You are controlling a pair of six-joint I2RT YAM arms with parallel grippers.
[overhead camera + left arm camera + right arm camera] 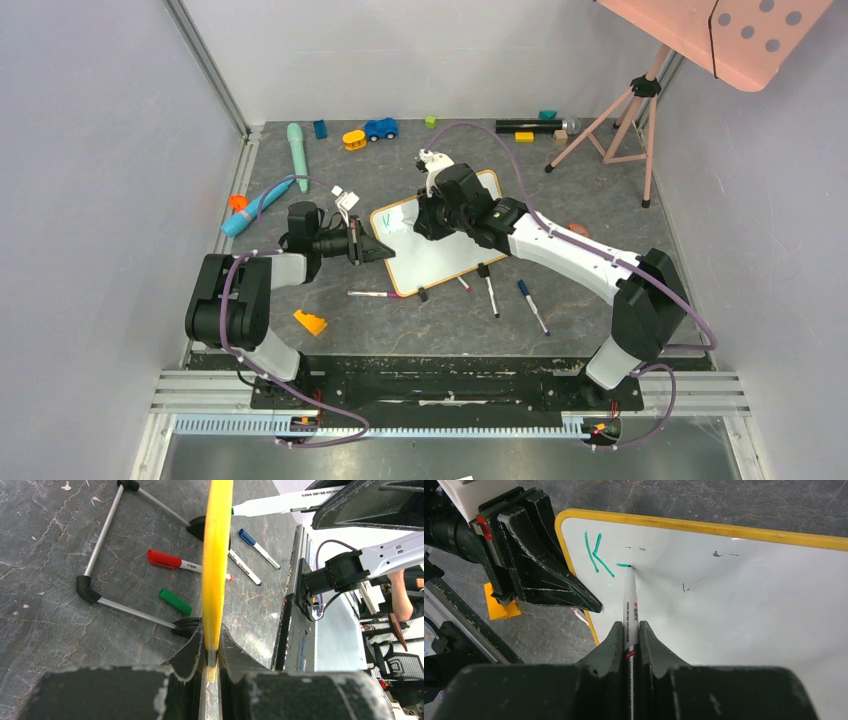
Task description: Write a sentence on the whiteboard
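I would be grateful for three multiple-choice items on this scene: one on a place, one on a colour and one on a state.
1. Where is the left gripper clamped?
A. On the frame edge of the whiteboard
B. On the middle of the board's surface
C. On nothing

2. What colour is the letter K on the board?
A. Red
B. Green
C. Blue

3. How is the marker in the right gripper?
A. Capped
B. Tip lifted well clear of the board
C. Tip touching the board

Answers:
1 A: the left wrist view shows the jaws closed on the yellow frame edge.
2 B: the right wrist view shows green strokes.
3 C: the bare tip meets the board at the end of a fresh green stroke.
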